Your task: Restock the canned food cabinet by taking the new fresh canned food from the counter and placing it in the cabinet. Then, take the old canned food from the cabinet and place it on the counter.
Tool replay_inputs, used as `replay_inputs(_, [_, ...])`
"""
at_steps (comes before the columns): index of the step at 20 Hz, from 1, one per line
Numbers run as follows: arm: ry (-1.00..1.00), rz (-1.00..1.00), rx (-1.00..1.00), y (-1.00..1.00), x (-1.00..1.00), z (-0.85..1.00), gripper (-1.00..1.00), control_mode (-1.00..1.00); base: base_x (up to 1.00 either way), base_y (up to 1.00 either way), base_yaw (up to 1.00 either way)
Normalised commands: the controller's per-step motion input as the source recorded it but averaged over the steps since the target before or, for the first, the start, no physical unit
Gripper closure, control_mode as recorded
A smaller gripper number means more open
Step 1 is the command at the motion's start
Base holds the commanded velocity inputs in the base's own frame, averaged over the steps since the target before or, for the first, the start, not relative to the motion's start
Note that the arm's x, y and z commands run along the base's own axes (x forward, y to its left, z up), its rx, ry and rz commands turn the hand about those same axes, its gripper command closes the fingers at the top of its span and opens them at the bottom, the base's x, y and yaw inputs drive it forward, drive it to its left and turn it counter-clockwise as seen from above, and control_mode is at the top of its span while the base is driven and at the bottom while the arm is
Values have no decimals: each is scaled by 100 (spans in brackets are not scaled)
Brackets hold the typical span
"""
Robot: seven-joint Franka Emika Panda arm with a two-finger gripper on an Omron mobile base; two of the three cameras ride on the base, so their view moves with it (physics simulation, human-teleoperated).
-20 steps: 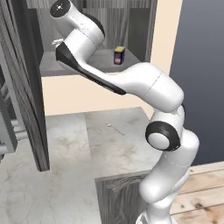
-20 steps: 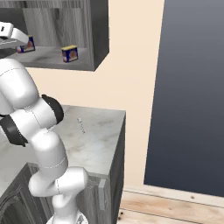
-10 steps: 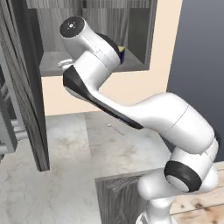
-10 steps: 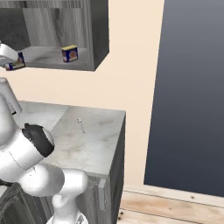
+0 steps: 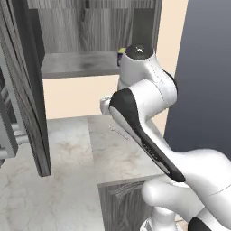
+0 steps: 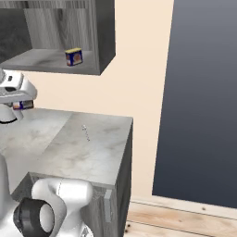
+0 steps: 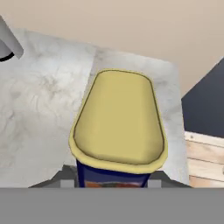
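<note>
A can with a yellow lid [image 7: 116, 116] and a blue side is held in my gripper [image 7: 111, 179], which is shut on it. In the right base view the gripper [image 6: 21, 105] hangs with this can [image 6: 23, 105] at the far left, below the cabinet and above the counter [image 6: 88, 148]. A second blue and yellow can [image 6: 73, 56] stands on the cabinet shelf [image 6: 41, 59] near its right end. From the left base view that shelf can [image 5: 120, 53] peeks out as a sliver behind my arm. The marble counter [image 7: 39, 100] lies under the held can.
The cabinet's tall door [image 5: 25, 90] stands open at the left of the counter. A dark panel [image 6: 203, 102] rises to the right of the counter, with a wooden floor [image 6: 185, 222] below. A small thin spoon-like utensil lies on the counter top.
The arm has swung down and out from shelf height, carrying the can from in front of the cabinet to just above the counter. The shelf can has stayed put.
</note>
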Motion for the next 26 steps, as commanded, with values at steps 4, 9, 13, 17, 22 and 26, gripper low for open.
replay_inputs(4, [26, 48, 1, -100, -2, -94, 100, -100, 0, 0, 0])
replay_inputs(9, [14, 59, 0, -84, 11, -97, 100, -100, 0, 0, 0])
replay_inputs(13, [1, 64, 0, -70, 56, -70, 100, -100, 0, 0, 0])
replay_inputs(17, [0, 58, 0, -72, 96, -50, 100, -100, 0, 0, 0])
replay_inputs(22, [-8, 45, 17, -34, 86, -34, 100, -100, 0, 0, 0])
replay_inputs(26, [-7, 31, 23, 18, 92, -57, 100, -100, 0, 0, 0])
